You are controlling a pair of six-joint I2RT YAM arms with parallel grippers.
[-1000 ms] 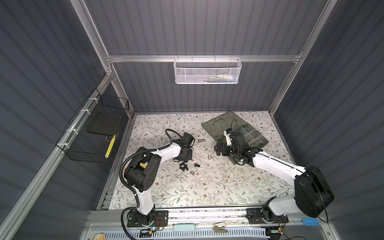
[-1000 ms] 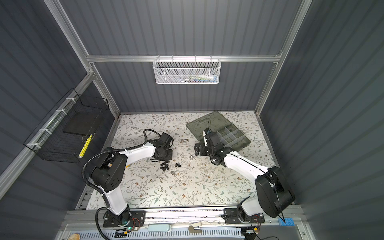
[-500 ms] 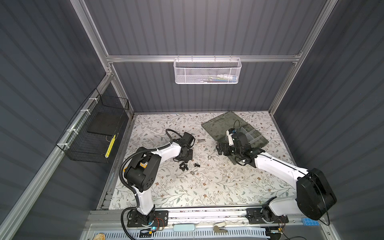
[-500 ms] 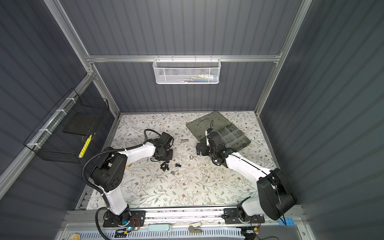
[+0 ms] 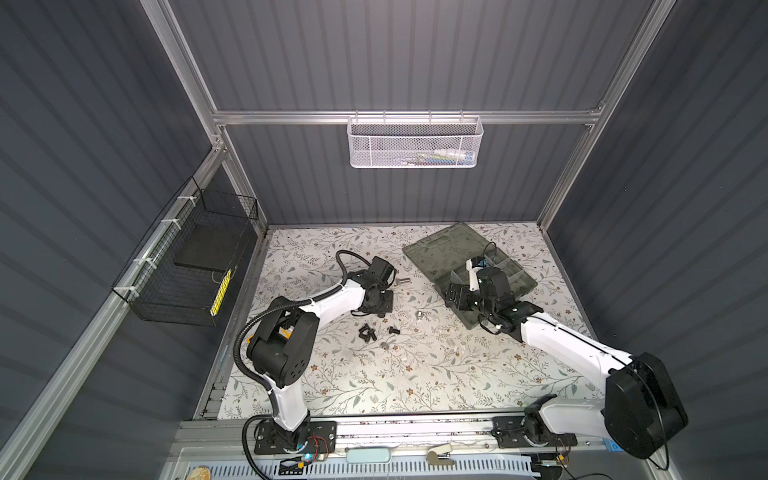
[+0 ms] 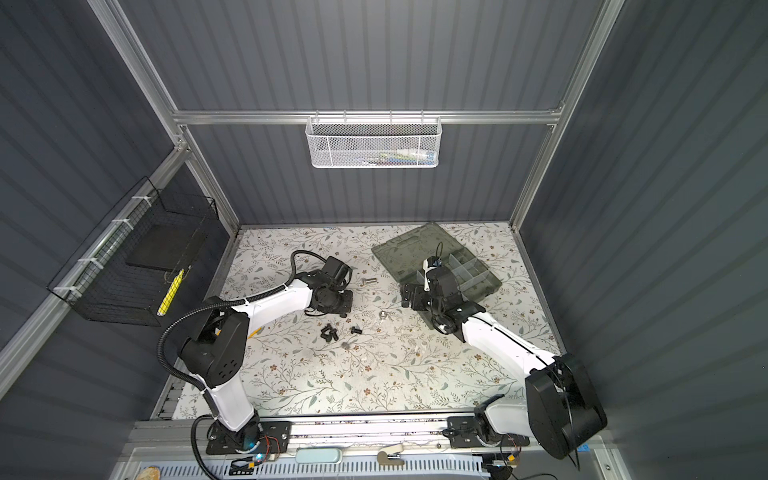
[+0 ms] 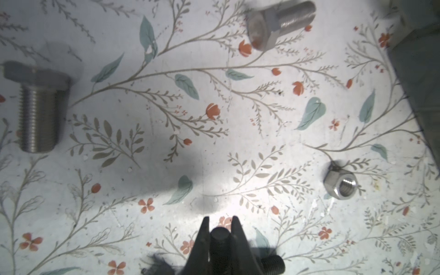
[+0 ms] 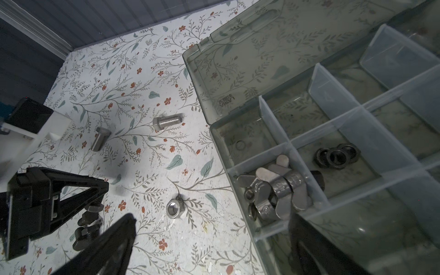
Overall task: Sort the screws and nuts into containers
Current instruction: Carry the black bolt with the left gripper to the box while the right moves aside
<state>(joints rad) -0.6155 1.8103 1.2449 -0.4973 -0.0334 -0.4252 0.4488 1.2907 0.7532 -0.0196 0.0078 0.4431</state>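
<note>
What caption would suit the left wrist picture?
Left gripper pinching a black screw; silver nut lies nearby on floral table.

Black screw (image 7: 220, 240) pinched in left pincer (image 7: 220, 221); silver nut (image 7: 341, 185) loose nearby; black nuts (image 8: 337, 156) inside compartment (image 8: 347, 182).

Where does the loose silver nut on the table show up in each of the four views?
Top view: silver nut lies left of the grey-green case.
Top view: nut also left of the case.
Left wrist: nut near the case's edge.
Right wrist: nut beside the case's left wall.
Shared landmark: the case.
</note>
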